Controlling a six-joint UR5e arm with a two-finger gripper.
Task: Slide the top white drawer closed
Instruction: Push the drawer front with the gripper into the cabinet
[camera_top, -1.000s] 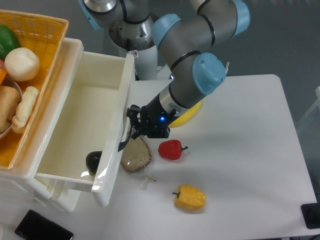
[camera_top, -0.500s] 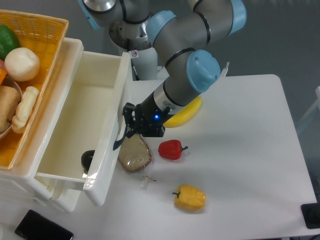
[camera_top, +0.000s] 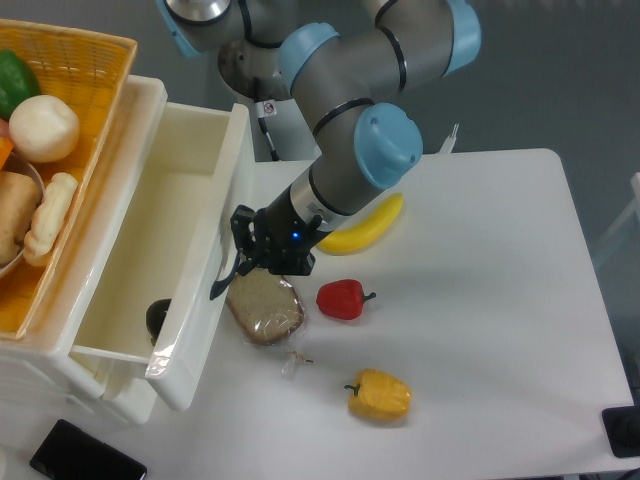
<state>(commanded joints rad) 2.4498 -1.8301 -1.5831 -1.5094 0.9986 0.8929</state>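
Camera view, hand (camera_top: 243, 250) against top white drawer (camera_top: 190, 300) front, drawer partly open

A white table (camera_top: 520, 300) with rounded corners is seen from above, evenly lit and set against a plain grey floor (camera_top: 580, 70). A dark object is cut off by the lower right edge and cannot be identified.
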